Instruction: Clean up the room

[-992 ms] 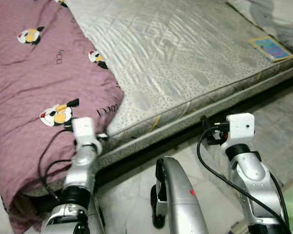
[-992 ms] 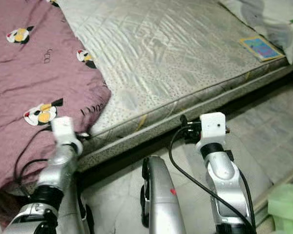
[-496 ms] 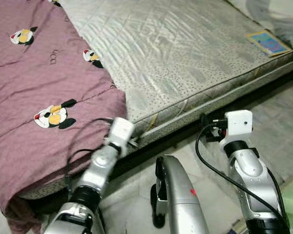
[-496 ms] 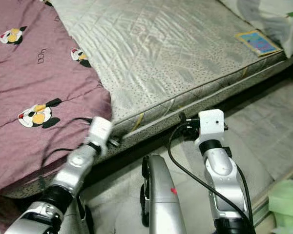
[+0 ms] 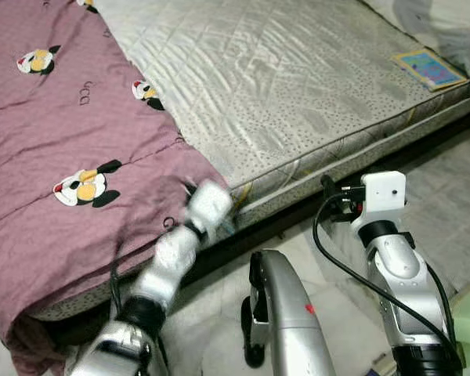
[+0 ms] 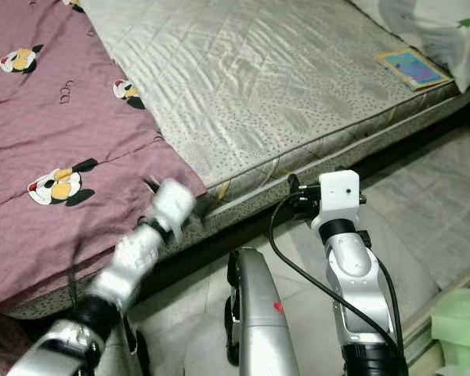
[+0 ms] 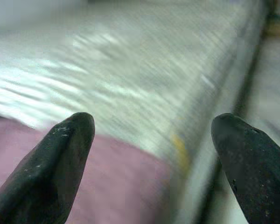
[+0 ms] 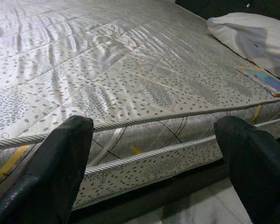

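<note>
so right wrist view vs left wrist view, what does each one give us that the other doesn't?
Right wrist alone: a sharp look along the mattress side, with its piped edge, a white pillow at the far end and a colourful flat card beside it.

Left wrist alone: the purple blanket corner lying against the mattress edge, all of it motion-blurred.

Both: the quilted grey mattress top and edge, framed by that arm's two black fingers set wide apart, so the right gripper and left gripper are open with nothing between them.
</note>
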Robot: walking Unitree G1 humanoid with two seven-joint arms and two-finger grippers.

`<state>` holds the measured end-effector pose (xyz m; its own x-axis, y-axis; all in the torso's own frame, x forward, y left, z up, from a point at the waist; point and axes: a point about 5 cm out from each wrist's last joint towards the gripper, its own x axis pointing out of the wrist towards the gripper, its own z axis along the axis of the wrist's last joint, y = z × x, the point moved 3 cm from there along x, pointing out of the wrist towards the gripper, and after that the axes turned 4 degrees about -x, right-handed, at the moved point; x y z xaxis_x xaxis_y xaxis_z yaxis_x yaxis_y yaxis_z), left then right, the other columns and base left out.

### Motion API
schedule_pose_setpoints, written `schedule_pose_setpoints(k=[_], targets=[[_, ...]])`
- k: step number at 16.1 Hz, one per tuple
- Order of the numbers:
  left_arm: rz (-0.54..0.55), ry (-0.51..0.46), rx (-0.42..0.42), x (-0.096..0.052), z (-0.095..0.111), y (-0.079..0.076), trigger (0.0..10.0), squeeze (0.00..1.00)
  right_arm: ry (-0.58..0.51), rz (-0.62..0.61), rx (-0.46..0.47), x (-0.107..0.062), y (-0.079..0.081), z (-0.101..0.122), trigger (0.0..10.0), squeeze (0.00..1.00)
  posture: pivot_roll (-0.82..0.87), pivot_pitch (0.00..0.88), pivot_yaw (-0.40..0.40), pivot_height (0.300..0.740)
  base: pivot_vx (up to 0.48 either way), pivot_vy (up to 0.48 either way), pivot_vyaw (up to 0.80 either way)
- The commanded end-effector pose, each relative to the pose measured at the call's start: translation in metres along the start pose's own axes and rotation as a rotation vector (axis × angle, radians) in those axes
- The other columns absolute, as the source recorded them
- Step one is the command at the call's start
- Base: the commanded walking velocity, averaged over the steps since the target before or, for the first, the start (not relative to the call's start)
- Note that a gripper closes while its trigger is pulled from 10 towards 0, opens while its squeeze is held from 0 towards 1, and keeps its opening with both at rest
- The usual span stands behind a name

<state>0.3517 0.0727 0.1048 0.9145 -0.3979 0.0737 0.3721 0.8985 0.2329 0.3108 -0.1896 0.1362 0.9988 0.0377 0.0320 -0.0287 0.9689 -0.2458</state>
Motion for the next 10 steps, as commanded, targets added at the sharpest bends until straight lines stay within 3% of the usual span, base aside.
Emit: schedule_pose_setpoints(k=[1,3,6,7,8,9,10], targets=[[0.139,-0.036,-0.056,-0.001,0.008,0.022,10.0,0.00,0.008,-0.018,-0.005,-0.004,-0.004,-0.003,10.0,0.00,-0.16,0.153,-0.043,0.517,0.000,0.000,0.00],[0.392,0.027,-0.199,-0.009,-0.006,0.066,10.0,0.00,0.034,-0.021,-0.007,-0.016,-0.007,-0.009,10.0,0.00,-0.17,0.184,-0.045,0.517,0.000,0.000,0.00],[0.528,0.080,-0.252,-0.021,-0.020,0.094,10.0,0.00,0.080,-0.020,-0.022,-0.040,-0.012,-0.016,10.0,0.00,-0.20,0.228,-0.047,0.517,0.000,0.000,0.00],[0.602,0.103,-0.288,-0.027,-0.026,0.109,10.0,0.00,0.113,-0.027,-0.032,-0.057,-0.018,-0.019,10.0,0.00,-0.23,0.264,-0.047,0.517,0.000,0.000,0.00],[0.619,0.116,-0.285,-0.028,-0.027,0.115,10.0,0.00,0.127,-0.033,-0.038,-0.065,-0.021,-0.020,10.0,0.00,-0.24,0.277,-0.047,0.517,0.000,0.000,0.00],[0.632,0.154,-0.277,-0.027,-0.030,0.122,10.0,0.00,0.147,-0.043,-0.042,-0.073,-0.025,-0.021,10.0,0.00,-0.25,0.291,-0.046,0.517,0.000,0.000,0.00],[0.636,0.262,-0.247,-0.026,-0.041,0.128,10.0,0.00,0.167,-0.055,-0.046,-0.081,-0.029,-0.021,10.0,0.00,-0.25,0.300,-0.045,0.517,0.000,0.000,0.00]])
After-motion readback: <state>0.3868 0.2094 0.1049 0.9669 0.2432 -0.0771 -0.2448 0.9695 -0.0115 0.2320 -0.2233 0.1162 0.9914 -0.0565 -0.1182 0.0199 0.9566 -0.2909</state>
